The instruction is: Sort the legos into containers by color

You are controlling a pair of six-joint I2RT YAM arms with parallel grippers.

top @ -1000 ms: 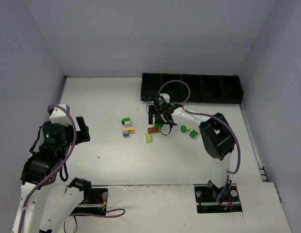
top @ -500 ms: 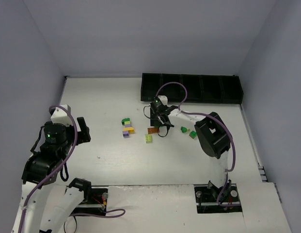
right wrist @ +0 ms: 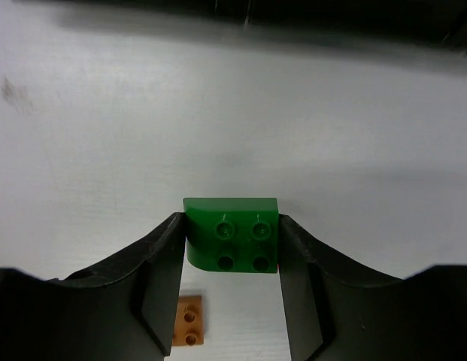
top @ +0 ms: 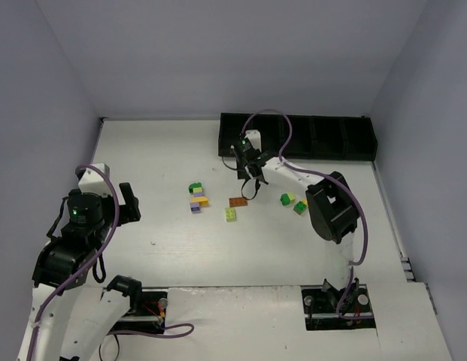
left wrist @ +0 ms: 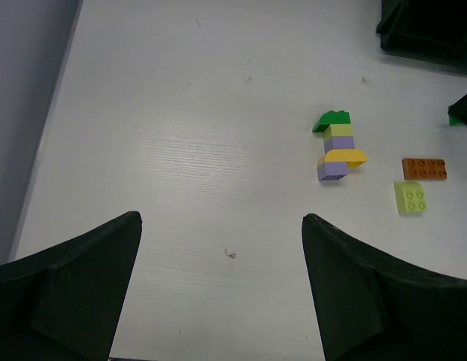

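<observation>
A: White table (top: 158,158), pale grey-lilac walls (top: 218,53) on three sides. What has the right gripper (right wrist: 230,229) got?

B: A dark green brick (right wrist: 233,244). The fingers are drawn in narrow and press on its left and right sides. Its four studs face the wrist camera, and one end is rounded.

A: Is it on the table?

B: No, it looks lifted. In the wrist view the orange brick (right wrist: 189,323) lies far below it and looks small. From above, that gripper hangs just in front of the left end of the tray (top: 346,150).

A: And the tray?

B: Black, lying along the far edge of the table on the right half. From these views I cannot tell whether anything is in its compartments.

A: What lies further out?

B: The orange brick lies flat near the middle of the table, with a lime brick (left wrist: 410,197) just beside it on the near side. To their left is a stack (left wrist: 337,154): dark green, lime, lavender, yellow, lavender. To their right sit a green and yellow pair (top: 288,198) and a second green brick (top: 300,208), close together.

A: The left gripper (left wrist: 220,226)?

B: Spread wide and holding nothing, above bare table on the left. It is well apart from the stack.
</observation>
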